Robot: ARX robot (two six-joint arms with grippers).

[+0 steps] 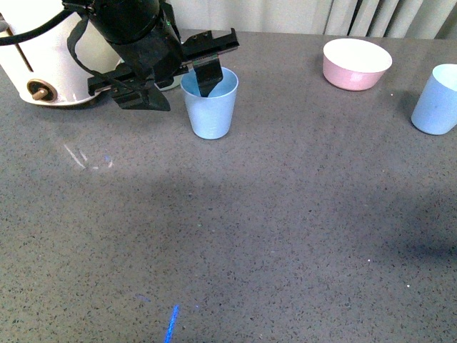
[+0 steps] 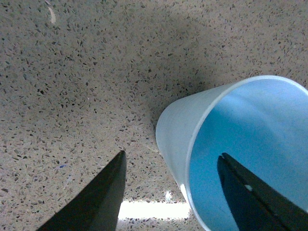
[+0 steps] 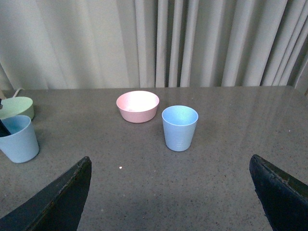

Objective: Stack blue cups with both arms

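Note:
One blue cup (image 1: 211, 107) stands upright at the back left of the grey table. My left gripper (image 1: 178, 89) is open and straddles its near-left wall, one finger inside the cup and the other outside. In the left wrist view the cup (image 2: 240, 144) fills the lower right, with the gripper (image 2: 171, 155) spanning its rim. The second blue cup (image 1: 437, 100) stands upright at the far right edge. The right wrist view shows it (image 3: 179, 127) ahead of my open right gripper (image 3: 169, 158), well apart from it. The right arm is outside the front view.
A pink bowl (image 1: 357, 63) sits at the back right, between the two cups. A white appliance (image 1: 43, 71) stands at the back left behind the left arm. A mint-green bowl (image 3: 17, 107) sits behind the left cup (image 3: 18, 138). Curtains hang behind the table.

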